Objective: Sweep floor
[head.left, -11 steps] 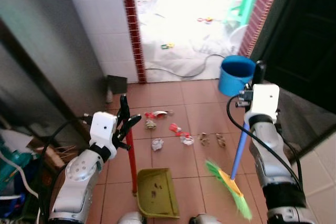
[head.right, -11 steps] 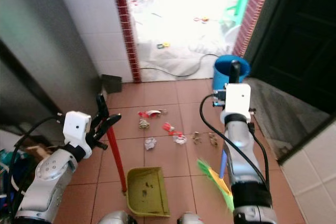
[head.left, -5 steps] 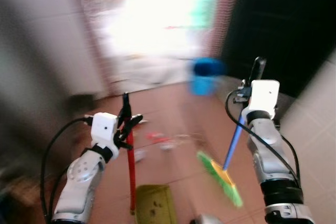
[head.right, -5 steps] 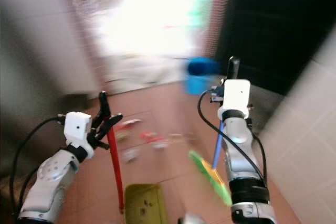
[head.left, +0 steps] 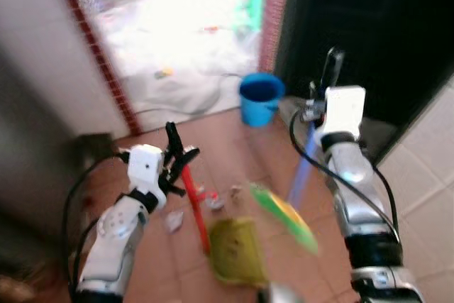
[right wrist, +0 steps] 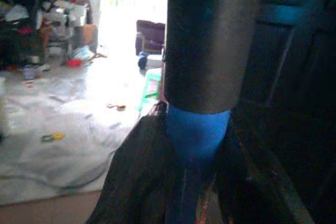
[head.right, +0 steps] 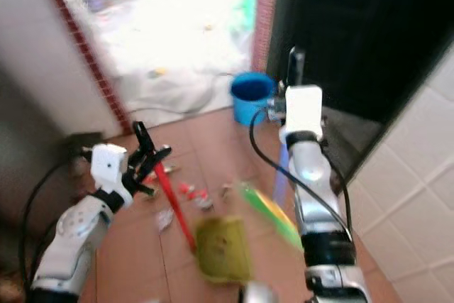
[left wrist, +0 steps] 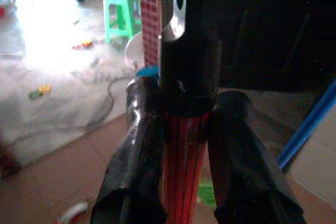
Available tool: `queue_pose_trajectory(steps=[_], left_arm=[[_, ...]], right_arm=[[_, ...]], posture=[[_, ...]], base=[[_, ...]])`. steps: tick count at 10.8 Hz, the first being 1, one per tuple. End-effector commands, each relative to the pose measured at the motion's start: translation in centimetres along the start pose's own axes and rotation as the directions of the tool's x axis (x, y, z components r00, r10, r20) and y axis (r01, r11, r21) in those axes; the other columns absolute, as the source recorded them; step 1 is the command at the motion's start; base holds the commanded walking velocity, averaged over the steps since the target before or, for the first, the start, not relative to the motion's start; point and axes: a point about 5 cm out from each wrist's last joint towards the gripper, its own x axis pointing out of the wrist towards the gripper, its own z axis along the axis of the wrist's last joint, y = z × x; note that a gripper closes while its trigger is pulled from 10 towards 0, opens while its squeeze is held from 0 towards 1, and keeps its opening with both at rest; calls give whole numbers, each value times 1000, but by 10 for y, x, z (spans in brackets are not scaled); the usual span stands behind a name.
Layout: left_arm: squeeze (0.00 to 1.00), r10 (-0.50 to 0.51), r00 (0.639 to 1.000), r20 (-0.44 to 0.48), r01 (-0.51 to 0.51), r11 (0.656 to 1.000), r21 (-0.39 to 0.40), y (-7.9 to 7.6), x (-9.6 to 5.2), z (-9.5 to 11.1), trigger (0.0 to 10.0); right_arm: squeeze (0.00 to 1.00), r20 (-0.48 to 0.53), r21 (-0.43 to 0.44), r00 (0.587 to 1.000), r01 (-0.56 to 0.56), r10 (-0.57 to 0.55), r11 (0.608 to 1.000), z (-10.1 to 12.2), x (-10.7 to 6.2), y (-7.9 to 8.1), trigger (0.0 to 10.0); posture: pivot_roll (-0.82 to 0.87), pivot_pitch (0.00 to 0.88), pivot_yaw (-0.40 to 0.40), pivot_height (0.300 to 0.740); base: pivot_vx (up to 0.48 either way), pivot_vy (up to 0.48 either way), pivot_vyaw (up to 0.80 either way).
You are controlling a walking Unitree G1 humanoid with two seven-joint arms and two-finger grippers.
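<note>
Terracotta floor (head.left: 234, 147) fills the lower scene, and the whole picture has shifted since a second ago: the doorway and the bucket (head.left: 261, 97) now sit further toward the left and the dark door on the right takes up more of the frame, which indicates a camera move (the robot turning or bending), not a move of the fixed things. Motion blur is present in both eye views. The broom (head.left: 287, 211), with its blue handle and green bristles, has swung: a second ago its head lay low near the right arm, and it now lies further left, just beside the dustpan (head.left: 236, 250). The dustpan itself has shifted toward the centre, tilted on its red handle. The right gripper (right wrist: 194, 182) is clamped on the blue handle just below its black cap; the left gripper (left wrist: 184, 182) is clamped on the red handle below its black end piece. Litter (head.left: 213, 200), a few pale and red scraps, remains on the tiles above the pan, near its mouth. Judgement: a sweep stroke toward the pan appears to be in progress, with most scraps not yet collected; blur prevents telling whether the bristles touch the floor or any scrap.
</note>
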Motion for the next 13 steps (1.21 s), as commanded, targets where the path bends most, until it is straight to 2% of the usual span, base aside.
queue_pose_trajectory(steps=[1,3,6,8,10,13], left_arm=[[0,1,998,59,-2,1000,27,0,1,13,10000],[0,16,997,80,-19,999,36,0,2,18,10000],[0,31,994,109,-36,998,50,1,5,24,10000],[0,85,987,140,-95,993,64,7,3,29,10000],[0,110,975,192,-136,982,127,12,4,43,10000],[0,165,964,210,-197,970,142,17,5,46,10000]], right_arm=[[0,63,-49,998,26,-23,998,14,4,-9,10000],[0,123,-67,992,26,-18,997,29,9,-8,10000],[0,122,-79,992,22,-12,997,28,12,-9,10000],[0,106,-83,994,30,-21,996,23,12,-9,10000],[0,94,-72,995,25,-18,997,19,13,-7,10000],[0,61,-92,997,46,-40,995,11,13,-9,10000]], posture=[[-43,0,54,740],[-42,0,47,740],[-41,0,42,740],[-30,0,41,740],[-15,0,42,740],[-7,0,32,740]], base=[[472,0,0],[472,0,0],[475,0,0],[0,0,0],[0,0,0],[0,0,0]])
